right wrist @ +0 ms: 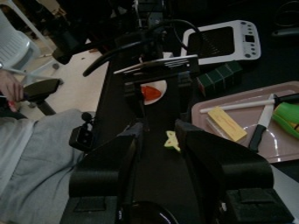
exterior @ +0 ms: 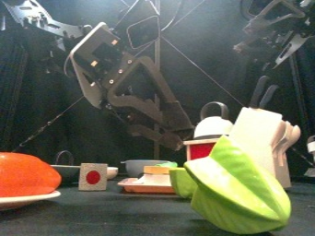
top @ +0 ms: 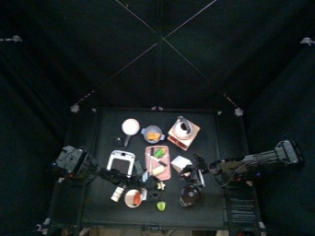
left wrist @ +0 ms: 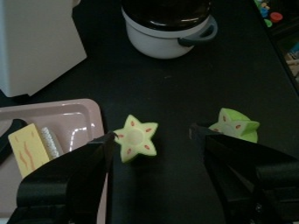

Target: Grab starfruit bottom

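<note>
black table (left wrist: 251,83) | starfruit (left wrist: 138,140) between wide-spread left gripper (left wrist: 162,147) | right gripper (right wrist: 163,133) parted, empty | black curtains (top: 157,46) around

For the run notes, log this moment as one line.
left gripper: open, above table | starfruit: between fingers, not gripped | second starfruit: beside | right arm: resting

Two yellow-green starfruits (left wrist: 138,139), a pink tray (left wrist: 52,122), a white pot (left wrist: 170,31).

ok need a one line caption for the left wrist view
Open left gripper above two starfruits on the black table, pink tray and white pot nearby.
</note>
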Tool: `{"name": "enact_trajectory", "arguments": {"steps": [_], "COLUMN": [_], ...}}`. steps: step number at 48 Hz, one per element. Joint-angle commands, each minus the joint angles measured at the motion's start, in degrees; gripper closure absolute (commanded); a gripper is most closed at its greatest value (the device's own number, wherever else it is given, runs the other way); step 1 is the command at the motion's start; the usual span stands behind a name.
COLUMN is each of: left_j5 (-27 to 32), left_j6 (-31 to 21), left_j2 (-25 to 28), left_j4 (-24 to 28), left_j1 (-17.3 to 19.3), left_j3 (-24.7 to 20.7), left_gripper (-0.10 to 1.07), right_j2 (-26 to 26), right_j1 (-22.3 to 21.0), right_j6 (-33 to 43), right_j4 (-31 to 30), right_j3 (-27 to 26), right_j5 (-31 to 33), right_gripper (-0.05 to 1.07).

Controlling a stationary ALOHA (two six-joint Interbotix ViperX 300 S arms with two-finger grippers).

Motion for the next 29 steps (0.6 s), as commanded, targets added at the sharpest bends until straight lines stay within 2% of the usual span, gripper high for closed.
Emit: {"name": "enact_trajectory", "arguments": {"steps": [1, 29], "left_j5": [-0.44, -0.18], "left_j6": [0.00, 0.00], "left_j2": [-0.62, 2.64], "left_j4": [-0.44, -1.14], "left_j1": [0.26, 1.32], "left_j3": [-1.41, -3.34], "left_gripper": [-0.03, -0.03], "right_j2": [-0.18, 0.26], "right_j1": [0.00, 0.18], "right_j6": [0.09, 0.09], "right_j4": [0.26, 0.35], "right_j3": [-0.62, -0.62], "right_j5": [-0.44, -0.44], "right_gripper": [0.27, 0.27]}}
